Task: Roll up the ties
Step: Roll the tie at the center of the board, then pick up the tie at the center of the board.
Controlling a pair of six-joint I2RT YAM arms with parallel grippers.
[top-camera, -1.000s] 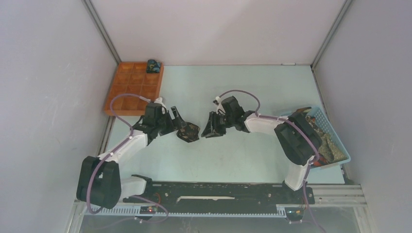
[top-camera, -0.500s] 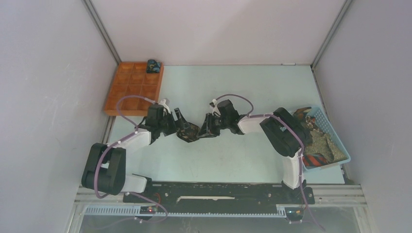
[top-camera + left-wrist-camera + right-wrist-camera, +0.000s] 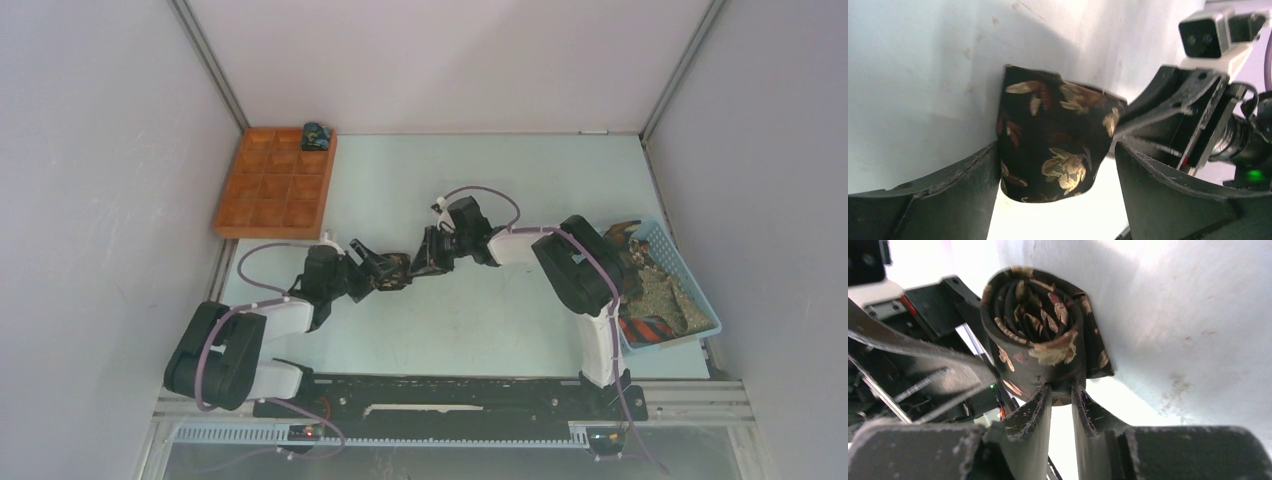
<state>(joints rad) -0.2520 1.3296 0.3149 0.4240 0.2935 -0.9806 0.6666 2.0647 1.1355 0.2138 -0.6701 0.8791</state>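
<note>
A rolled black tie with tan leaves (image 3: 394, 271) lies on the pale table (image 3: 480, 190) between my two grippers. In the left wrist view the roll (image 3: 1053, 140) sits between the wide-apart fingers of my left gripper (image 3: 1057, 150). One finger touches its side and the other stands clear, so this gripper is open. In the right wrist view the roll's spiral end (image 3: 1030, 315) faces the camera. My right gripper (image 3: 1062, 386) is shut on the roll's lower edge. From above, the left gripper (image 3: 372, 268) and right gripper (image 3: 421, 262) meet at the roll.
An orange compartment tray (image 3: 268, 190) stands at the back left, with a small dark rolled tie (image 3: 317, 135) in its far right corner cell. A blue mesh basket (image 3: 700, 300) at the right edge holds more ties (image 3: 660, 290). The right arm's elbow hangs over it.
My right gripper has moved left up to the roll and closed on its edge. The left arm has lowered toward the near edge, its gripper still spread around the roll.
</note>
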